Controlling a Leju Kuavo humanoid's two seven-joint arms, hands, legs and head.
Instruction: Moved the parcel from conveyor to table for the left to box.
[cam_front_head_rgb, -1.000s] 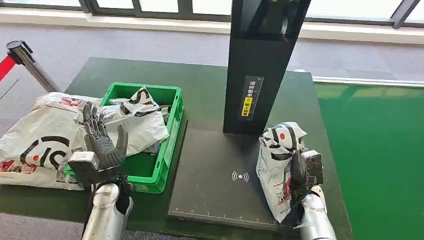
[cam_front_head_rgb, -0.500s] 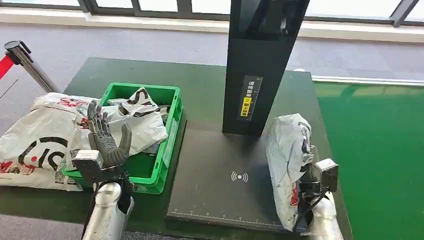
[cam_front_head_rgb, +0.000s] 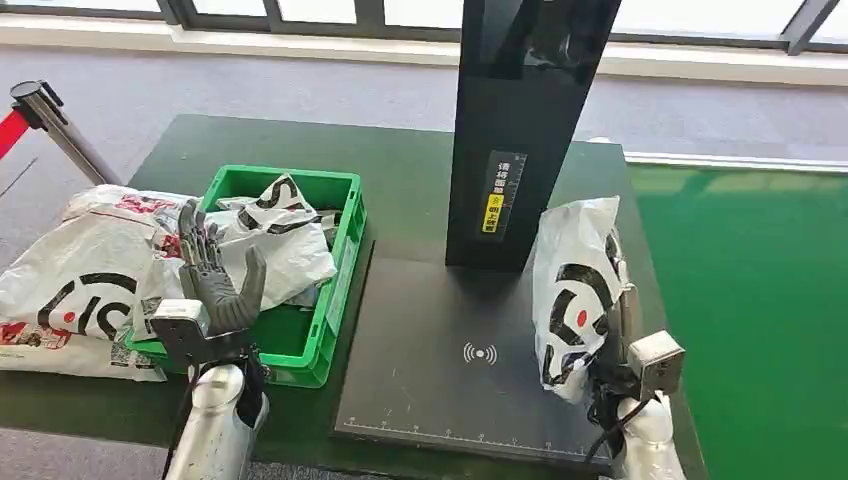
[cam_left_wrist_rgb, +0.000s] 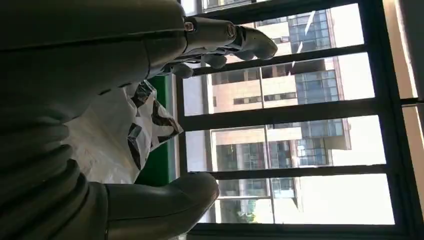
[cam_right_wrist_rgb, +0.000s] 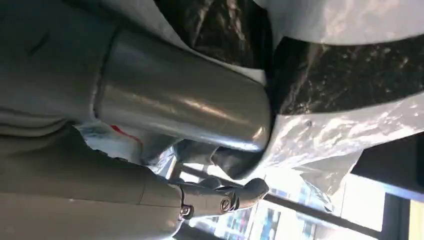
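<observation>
Parcel: the parcel (cam_front_head_rgb: 577, 290) is a white plastic mail bag with black and red print. It stands upright at about 4 o'clock in the head view, over the right edge of the black scanner plate (cam_front_head_rgb: 440, 370), just beside the black post (cam_front_head_rgb: 520, 130).
Right hand: the right hand (cam_front_head_rgb: 615, 330) is clamped on the parcel from its right side. In the right wrist view the thumb (cam_right_wrist_rgb: 185, 107) presses into the film and the fingers (cam_right_wrist_rgb: 235, 195) reach out straight past the bag.
Left hand: the left hand (cam_front_head_rgb: 215, 280) is raised at about 8 o'clock with fingers apart and nothing in it, in front of the green crate (cam_front_head_rgb: 335, 290).
Handling: the bag looks soft and light. The film is wrinkled and shiny, so I judge it slippery, and it may sag or slide in a loose hold.
Where to hold: I think a wide grasp around the middle of the body is best, where the contents fill it, not on a loose corner.
Nearby: more bags (cam_front_head_rgb: 270, 240) lie in the crate, and a large one (cam_front_head_rgb: 80, 270) is at 9 o'clock on the table (cam_front_head_rgb: 400, 170).
</observation>
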